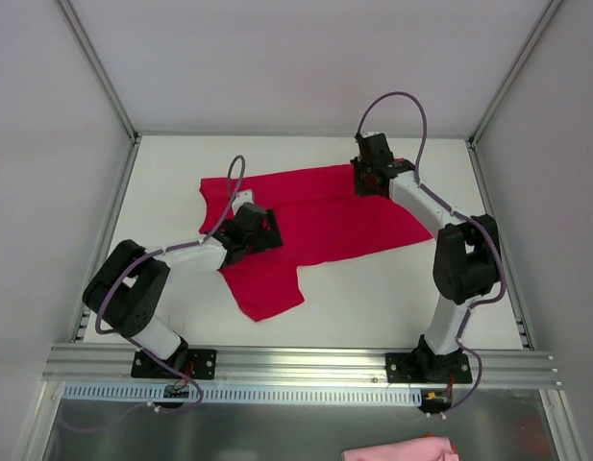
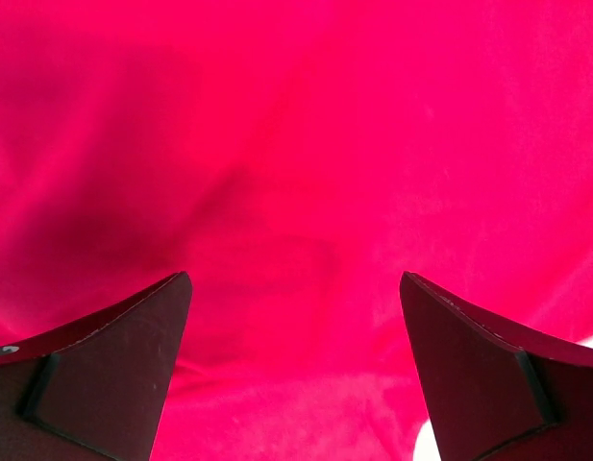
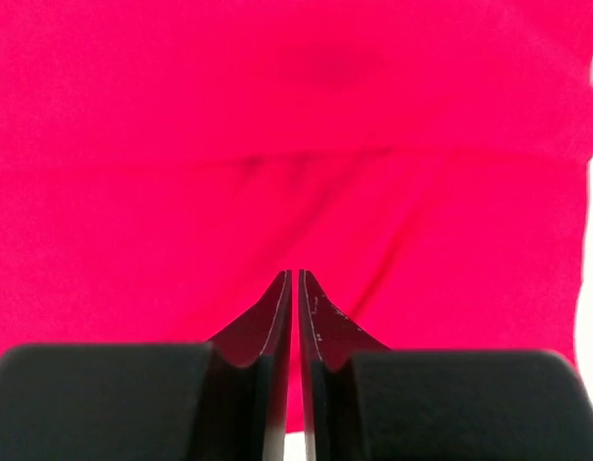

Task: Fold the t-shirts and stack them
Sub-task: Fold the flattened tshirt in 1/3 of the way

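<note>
The red t-shirt (image 1: 325,221) lies spread flat under both grippers and fills each wrist view, its edges mostly cut off there. The left gripper (image 2: 296,280) hangs over it with fingers spread. The right gripper (image 3: 295,277) has its fingers pressed together at the shirt's far edge; I cannot tell whether cloth is caught between them. White table (image 1: 392,298) surrounds the shirt. Behind the arm bases, a pink cloth (image 1: 397,449) is cut off.
</note>
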{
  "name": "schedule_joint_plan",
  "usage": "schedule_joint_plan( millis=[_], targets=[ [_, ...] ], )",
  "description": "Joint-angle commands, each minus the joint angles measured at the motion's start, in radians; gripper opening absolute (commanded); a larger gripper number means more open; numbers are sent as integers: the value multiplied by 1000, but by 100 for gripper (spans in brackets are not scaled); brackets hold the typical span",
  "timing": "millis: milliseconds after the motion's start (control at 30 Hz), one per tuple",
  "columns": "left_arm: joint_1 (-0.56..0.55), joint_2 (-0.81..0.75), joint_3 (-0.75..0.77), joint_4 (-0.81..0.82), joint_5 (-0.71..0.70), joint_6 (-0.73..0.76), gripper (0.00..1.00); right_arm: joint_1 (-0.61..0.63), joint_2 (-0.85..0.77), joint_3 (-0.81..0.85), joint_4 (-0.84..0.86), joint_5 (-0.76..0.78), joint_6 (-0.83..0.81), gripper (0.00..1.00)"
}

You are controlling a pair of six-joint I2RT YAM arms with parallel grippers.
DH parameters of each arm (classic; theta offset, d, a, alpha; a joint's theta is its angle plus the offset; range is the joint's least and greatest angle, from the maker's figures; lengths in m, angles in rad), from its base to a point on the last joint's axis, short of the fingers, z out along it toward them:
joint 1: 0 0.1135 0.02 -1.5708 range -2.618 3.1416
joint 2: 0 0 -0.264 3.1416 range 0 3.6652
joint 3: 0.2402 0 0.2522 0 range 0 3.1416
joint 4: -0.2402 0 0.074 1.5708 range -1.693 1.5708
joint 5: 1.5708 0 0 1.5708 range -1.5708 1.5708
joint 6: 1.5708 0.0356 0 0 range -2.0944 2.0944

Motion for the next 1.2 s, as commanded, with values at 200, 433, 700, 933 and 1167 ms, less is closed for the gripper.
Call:
schedule_joint_plan(
  millis=[200, 433, 700, 933, 1167],
  targets=[
    [-136, -198, -100, -2, -52, -54, 95, 99, -167, -230, 131, 104, 38, 7],
    [-227, -246, -177, -34, -109, -114, 96, 139, -302, -354, 154, 181, 44, 7],
    [-227, -136, -254, 140, -115, -117, 95, 153, -561, -514, 206, 170, 64, 7],
    [-228, -86, -258, 119, -79, -174, 87, 158, -684, -547, 175, 242, 64, 8],
    [-228, -310, -344, -74, -141, -261, 85, 159, -687, -514, 105, 316, 90, 9]
  ],
)
